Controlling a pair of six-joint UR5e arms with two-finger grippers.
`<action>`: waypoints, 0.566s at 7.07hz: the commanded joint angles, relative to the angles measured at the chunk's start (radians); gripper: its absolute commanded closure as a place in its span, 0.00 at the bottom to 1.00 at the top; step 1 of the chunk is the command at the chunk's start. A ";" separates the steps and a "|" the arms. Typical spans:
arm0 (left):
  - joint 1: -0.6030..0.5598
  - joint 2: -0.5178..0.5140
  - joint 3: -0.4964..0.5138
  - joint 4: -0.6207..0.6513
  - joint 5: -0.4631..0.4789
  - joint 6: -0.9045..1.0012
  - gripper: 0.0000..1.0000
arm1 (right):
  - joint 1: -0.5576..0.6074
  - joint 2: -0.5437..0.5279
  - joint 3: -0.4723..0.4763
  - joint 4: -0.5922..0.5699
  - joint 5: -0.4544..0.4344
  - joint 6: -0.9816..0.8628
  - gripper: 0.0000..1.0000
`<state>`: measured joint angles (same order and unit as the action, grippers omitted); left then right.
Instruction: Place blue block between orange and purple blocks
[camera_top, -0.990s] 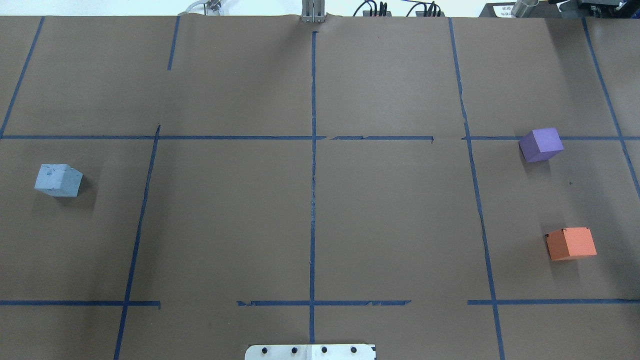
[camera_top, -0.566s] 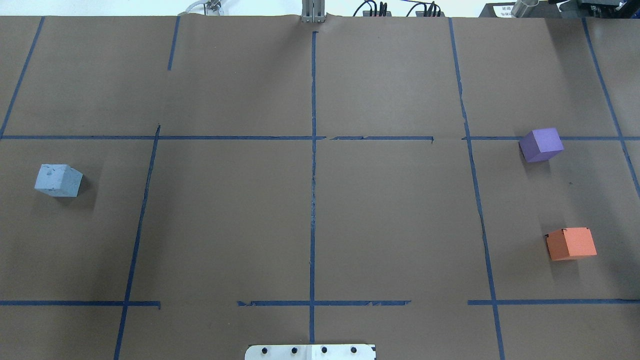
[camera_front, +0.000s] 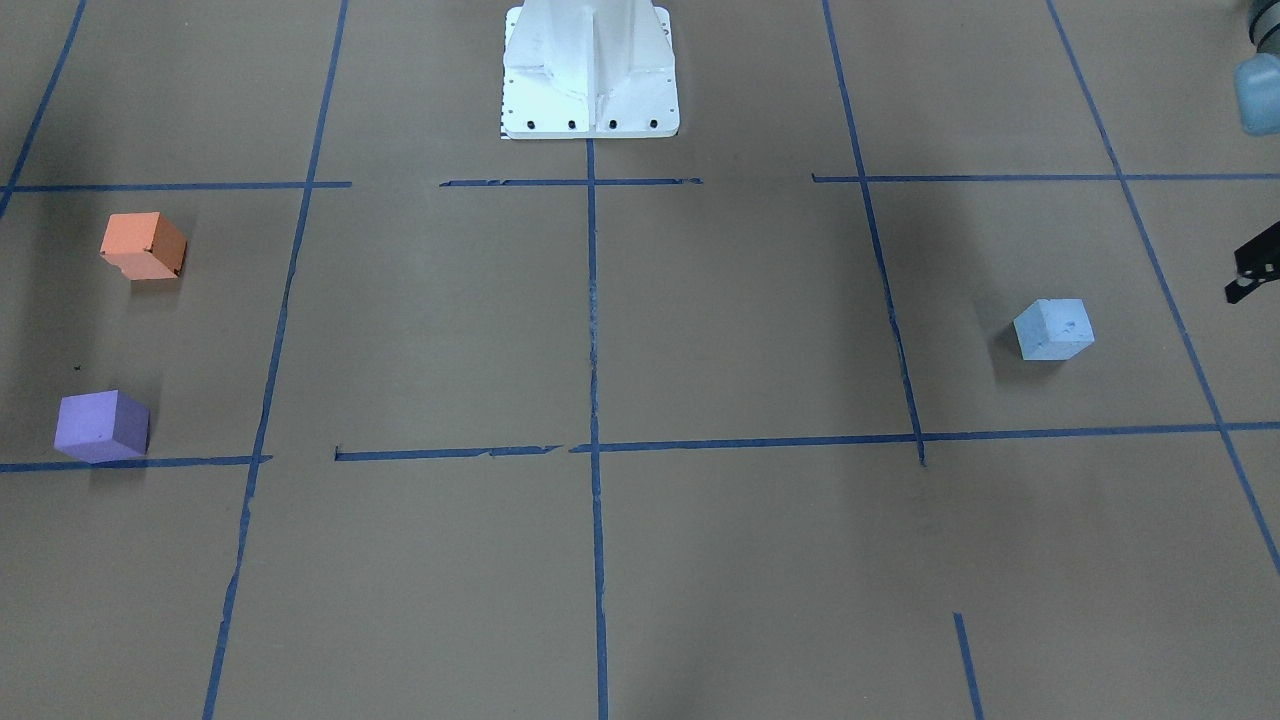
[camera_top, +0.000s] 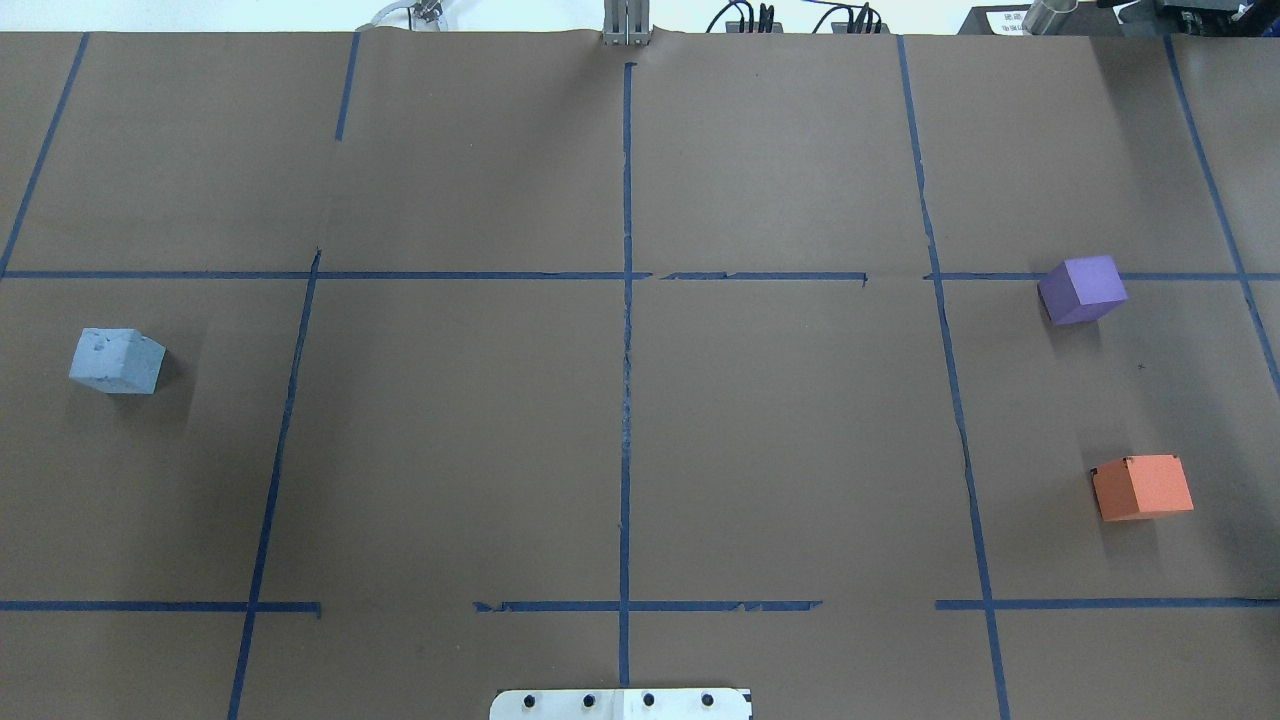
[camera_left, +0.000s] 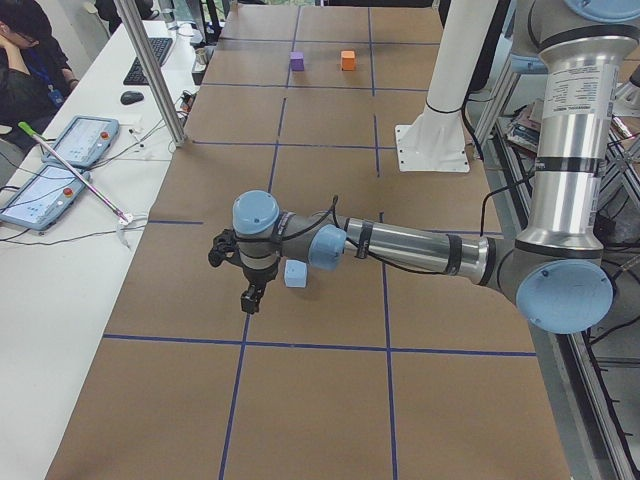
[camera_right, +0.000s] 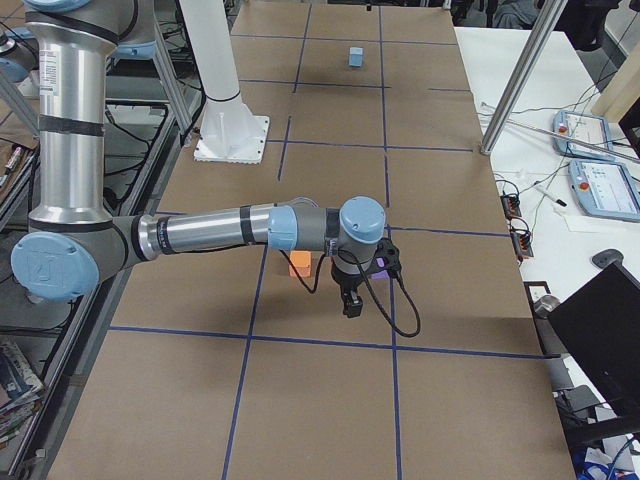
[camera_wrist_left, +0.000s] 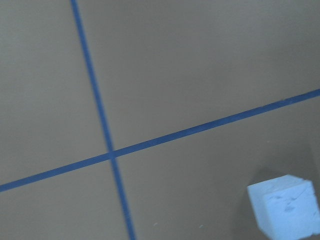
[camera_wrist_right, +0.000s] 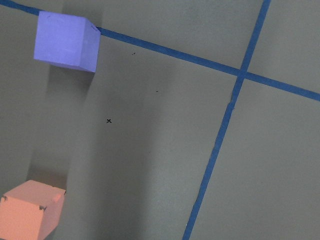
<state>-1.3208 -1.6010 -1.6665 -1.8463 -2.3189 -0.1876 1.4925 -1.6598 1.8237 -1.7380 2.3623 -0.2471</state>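
Blue block (camera_top: 117, 361): lying ungrasped on tabletop (camera_top: 620, 420), well apart from orange block (camera_top: 1142, 487) and purple block (camera_top: 1083, 289); left hand (camera_left: 250, 297) hovering beside it, right hand (camera_right: 351, 302) hanging near the pair, both hands wide open; whole task remaining

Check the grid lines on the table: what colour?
Dark blue tape lines on brown paper; clearest in the overhead exterior view.

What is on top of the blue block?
Nothing: the blue block shows a bare top in the overhead and front views. It sits on brown paper; the patch under it is covered, so unseen.
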 joint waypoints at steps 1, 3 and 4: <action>0.165 -0.002 -0.008 -0.073 0.060 -0.330 0.00 | 0.000 0.000 -0.001 0.000 0.000 0.000 0.00; 0.283 0.004 0.033 -0.193 0.168 -0.488 0.00 | 0.000 0.000 0.000 0.000 0.000 0.000 0.00; 0.322 0.004 0.056 -0.252 0.170 -0.542 0.00 | 0.000 0.000 -0.001 0.000 0.000 0.000 0.00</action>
<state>-1.0529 -1.5979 -1.6389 -2.0239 -2.1677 -0.6512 1.4925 -1.6598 1.8228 -1.7380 2.3623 -0.2470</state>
